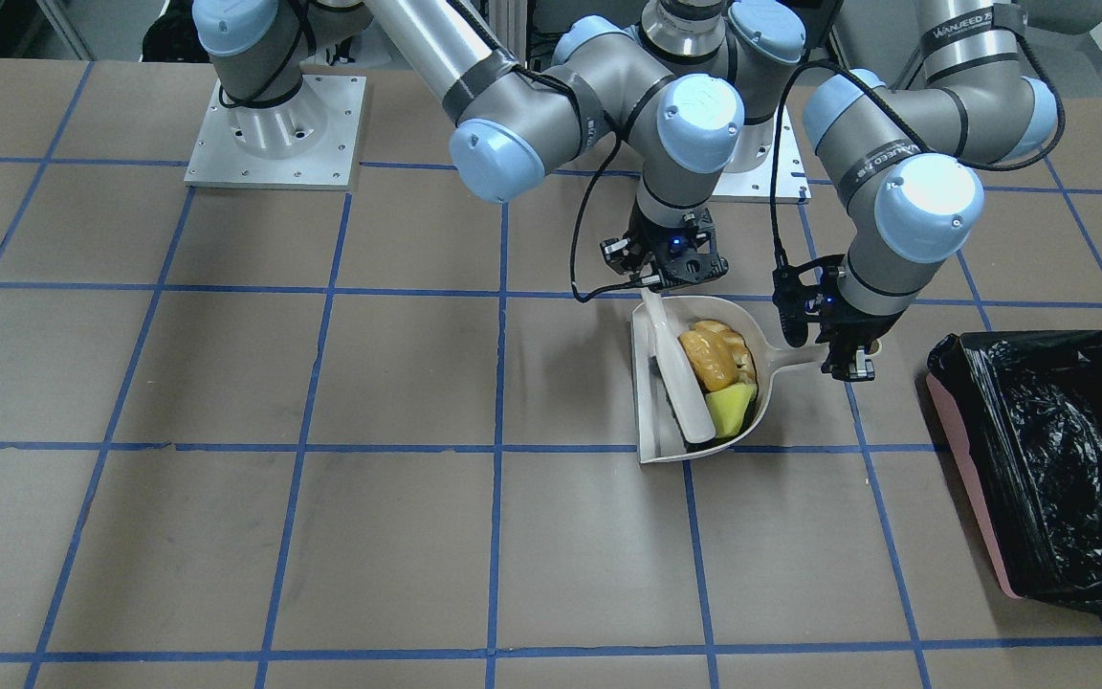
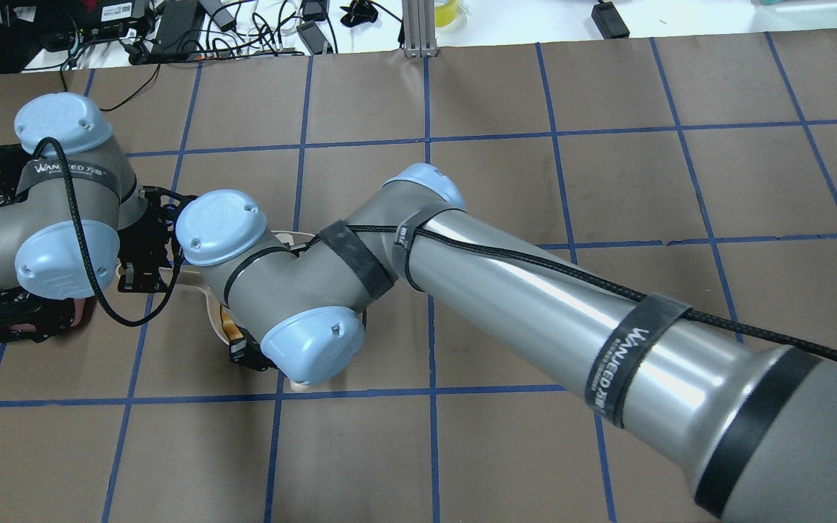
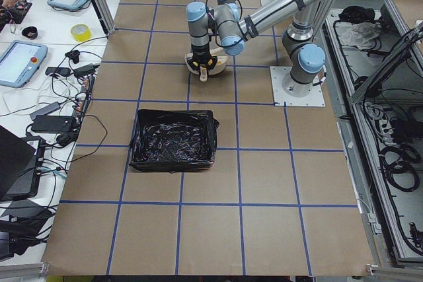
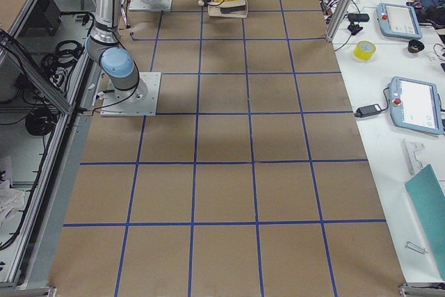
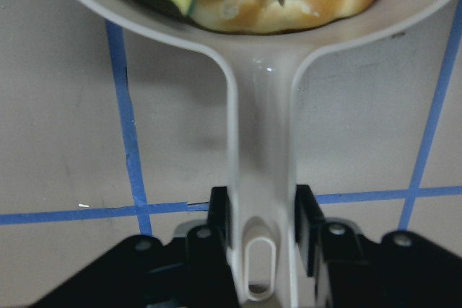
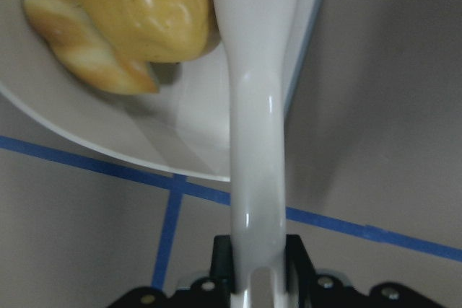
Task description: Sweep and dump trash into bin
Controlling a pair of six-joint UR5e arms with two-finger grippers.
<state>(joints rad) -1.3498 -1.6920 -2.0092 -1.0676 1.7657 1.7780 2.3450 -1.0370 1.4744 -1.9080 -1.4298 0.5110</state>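
Trash: all three bits lie inside the dustpan [image 1: 650,416]; golden-brown lump [image 1: 707,362] in the middle; pale crescent slice [image 1: 735,342] touching it at 1 o'clock; yellow wedge [image 1: 731,411] touching it at 5 o'clock, by the front-facing view; no finger touches any of them
Dustpan: held up above the table [image 1: 321,383]; mouth toward 9 o'clock and dustpan handle [image 1: 795,361] toward 3 o'clock in that view
Left gripper [image 5: 261,210]: clamped on the end of the dustpan handle; left fingers [image 5: 219,214] press it from both sides with the hanging hole between them; in the left wrist view the trash sits at 12 o'clock, past the handle's far end and apart from the fingers
Right gripper [image 6: 258,254]: clenched on the stem of the white brush [image 1: 680,378]; right fingers [image 6: 222,257] pinch the stem's near end; the brush head rests in the pan just beside the lump and wedge, at their 9 o'clock in the front-facing view
Bin [image 1: 1058,450]: at 4 o'clock of the dustpan, apart from it, beyond the left gripper
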